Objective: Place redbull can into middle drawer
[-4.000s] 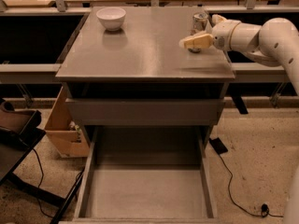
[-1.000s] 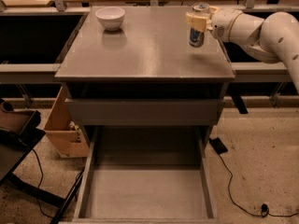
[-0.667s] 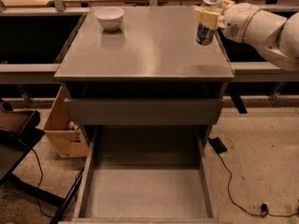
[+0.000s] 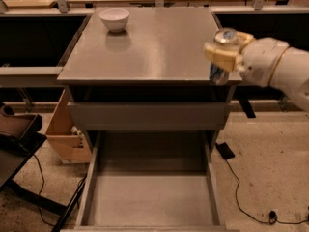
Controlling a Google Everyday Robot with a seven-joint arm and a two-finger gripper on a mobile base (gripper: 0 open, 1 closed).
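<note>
The counter (image 4: pixel 154 52) is a flat grey metal top with a dull sheen, seen from the front and slightly above. One thing lies directly on it: a white bowl (image 4: pixel 114 19), upright near the far left corner, with its faint reflection on the surface just in front of it. At the front right corner the gripper (image 4: pixel 221 57) reaches in from the right, its fingers closed around the redbull can (image 4: pixel 225 36), which is held roughly upright. The can's base is clear of the counter. Bowl and can are well apart, at opposite corners.
</note>
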